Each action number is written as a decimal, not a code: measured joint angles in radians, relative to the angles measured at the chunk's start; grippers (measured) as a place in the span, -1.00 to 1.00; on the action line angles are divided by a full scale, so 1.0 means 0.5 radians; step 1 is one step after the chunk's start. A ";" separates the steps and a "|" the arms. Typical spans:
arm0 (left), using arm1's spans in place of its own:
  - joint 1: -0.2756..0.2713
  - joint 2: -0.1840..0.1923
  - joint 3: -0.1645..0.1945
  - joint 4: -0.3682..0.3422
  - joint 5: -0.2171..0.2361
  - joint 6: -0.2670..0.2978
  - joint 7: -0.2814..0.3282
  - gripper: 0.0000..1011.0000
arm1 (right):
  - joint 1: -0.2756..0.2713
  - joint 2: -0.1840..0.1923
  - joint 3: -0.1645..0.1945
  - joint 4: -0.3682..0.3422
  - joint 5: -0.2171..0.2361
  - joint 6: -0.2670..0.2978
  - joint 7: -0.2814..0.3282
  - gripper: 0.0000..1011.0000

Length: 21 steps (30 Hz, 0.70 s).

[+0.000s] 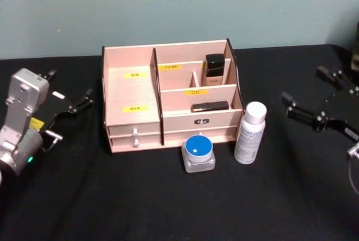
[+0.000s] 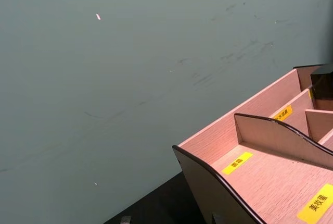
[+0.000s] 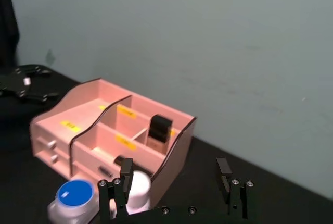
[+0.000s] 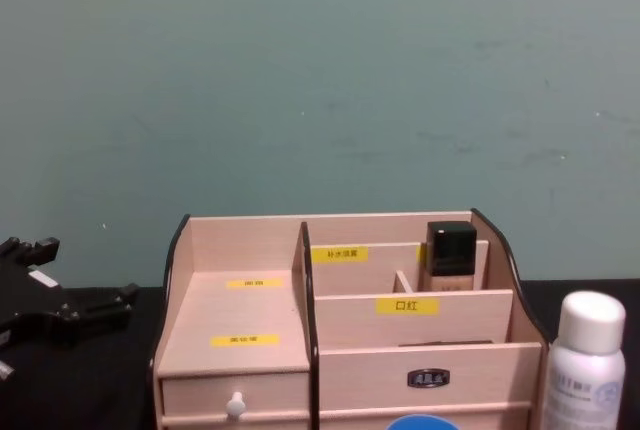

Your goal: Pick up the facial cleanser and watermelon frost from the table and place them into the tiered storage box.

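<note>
A tall white bottle [image 1: 249, 134] [image 3: 138, 185] [image 4: 590, 360] with a white cap stands on the black table, right of the tiered storage box [image 1: 134, 92] [image 2: 270, 177] [image 3: 88, 109] [image 4: 250, 320]. A squat clear jar with a blue lid [image 1: 198, 152] [image 3: 75, 198] [image 4: 422, 422] sits just in front of the box. I cannot read which one is the facial cleanser and which the watermelon frost. My left gripper [image 1: 70, 92] [image 4: 65, 285] hovers open to the left of the box. Well right of the bottle, my right gripper [image 1: 307, 87] [image 3: 174, 174] is open and holds nothing.
A dark-capped beige bottle [image 1: 214, 68] stands in the box's rear right compartment. A flat black item [image 1: 210, 106] lies in the front right one. The left compartments hold nothing. Black cloth covers the table, with a teal wall behind.
</note>
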 joint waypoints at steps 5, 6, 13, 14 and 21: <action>0.000 0.000 0.000 0.000 0.000 0.000 0.000 1.00 | -0.060 0.007 0.009 -0.033 0.047 0.099 0.032 0.98; 0.000 0.000 0.000 0.000 0.000 0.000 0.000 1.00 | -0.065 0.006 0.003 -0.029 0.055 0.131 0.045 0.98; 0.000 0.000 0.000 0.000 0.000 0.000 0.000 1.00 | -0.051 -0.026 -0.046 0.051 0.082 0.205 0.140 0.98; 0.000 0.000 0.000 0.000 0.000 0.000 0.000 1.00 | -0.046 -0.035 -0.056 0.067 0.083 0.209 0.162 0.98; 0.000 0.000 0.000 0.000 0.000 0.000 0.000 1.00 | -0.020 -0.074 -0.082 0.148 0.077 0.218 0.234 0.98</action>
